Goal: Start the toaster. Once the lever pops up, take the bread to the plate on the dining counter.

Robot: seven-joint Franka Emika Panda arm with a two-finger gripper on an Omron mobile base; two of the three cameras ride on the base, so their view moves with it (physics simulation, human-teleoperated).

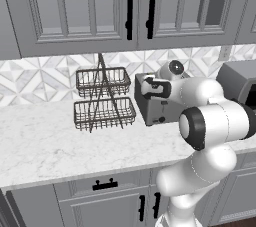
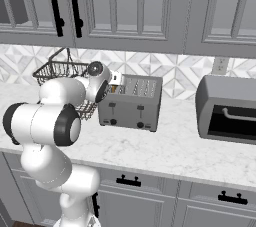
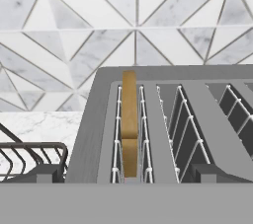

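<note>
The grey toaster (image 2: pixel 131 102) stands on the worktop against the tiled wall, partly behind my arm in the left base view (image 1: pixel 161 109). In the hand view I look down on the toaster's top (image 3: pixel 197 119). One tan slice of bread (image 3: pixel 129 119) stands upright in its leftmost slot, and the other slots hold nothing. My gripper (image 2: pixel 116 88) hovers at the toaster's left end, just above slot height (image 1: pixel 146 89). It is open and holds nothing. The plate and the dining counter are out of view.
A two-tier wire basket (image 1: pixel 104 98) stands left of the toaster, close to my hand (image 2: pixel 59 73). A larger toaster oven (image 2: pixel 227 108) sits to the right. Wall cabinets (image 1: pixel 130 6) hang overhead. Bare marble worktop (image 1: pixel 45 141) stretches in front.
</note>
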